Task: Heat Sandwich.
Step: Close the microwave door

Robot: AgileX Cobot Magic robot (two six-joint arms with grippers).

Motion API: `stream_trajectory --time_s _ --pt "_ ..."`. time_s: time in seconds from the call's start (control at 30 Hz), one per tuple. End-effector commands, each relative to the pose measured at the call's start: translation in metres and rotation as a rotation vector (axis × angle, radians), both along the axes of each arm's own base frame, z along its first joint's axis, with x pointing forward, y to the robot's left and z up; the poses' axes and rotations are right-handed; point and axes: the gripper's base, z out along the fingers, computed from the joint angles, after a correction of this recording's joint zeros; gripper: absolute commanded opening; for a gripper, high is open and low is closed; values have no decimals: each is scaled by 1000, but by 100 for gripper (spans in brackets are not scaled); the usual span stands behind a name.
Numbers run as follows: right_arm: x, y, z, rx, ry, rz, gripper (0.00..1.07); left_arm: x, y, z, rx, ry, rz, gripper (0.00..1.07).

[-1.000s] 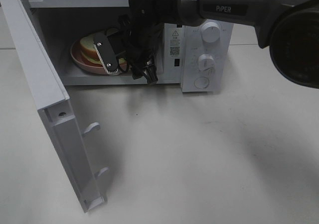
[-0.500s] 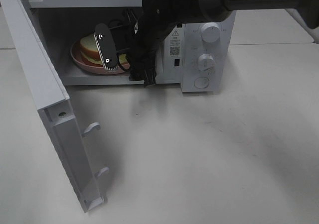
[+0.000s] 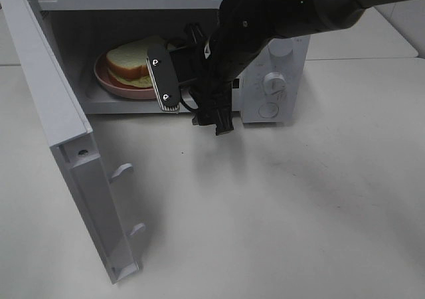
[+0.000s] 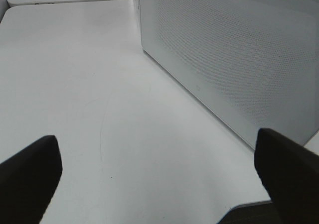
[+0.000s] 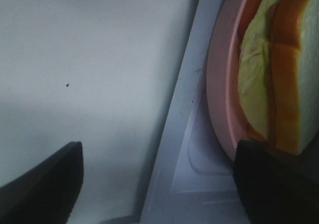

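Observation:
The sandwich lies on a round pink plate inside the open microwave. My right gripper hangs at the oven's mouth, just in front and to the right of the plate, open and holding nothing. In the right wrist view the sandwich and the plate sit beyond the right gripper, with only the oven floor edge between the fingers. The left gripper is open over bare table and does not appear in the exterior high view.
The microwave door stands swung out to the left, reaching toward the table's front. A white perforated panel of the oven takes up the upper right of the left wrist view. The control knobs are on the oven's right face.
My right gripper has drawn back out of the oven cavity, to the right and toward the front, away from the plate. Sandwich and plate stay inside.

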Motion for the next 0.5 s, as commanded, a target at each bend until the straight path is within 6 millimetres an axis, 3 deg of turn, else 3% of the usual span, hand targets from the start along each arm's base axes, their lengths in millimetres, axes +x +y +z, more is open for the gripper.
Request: stream_trajectory --time_s 0.03,0.5 --pt "-10 -6 7 23 5 -28 78 -3 0 1 -10 -36 -3 103" --pt "-53 -39 19 34 53 -86 76 -3 0 1 -10 -36 -3 103"
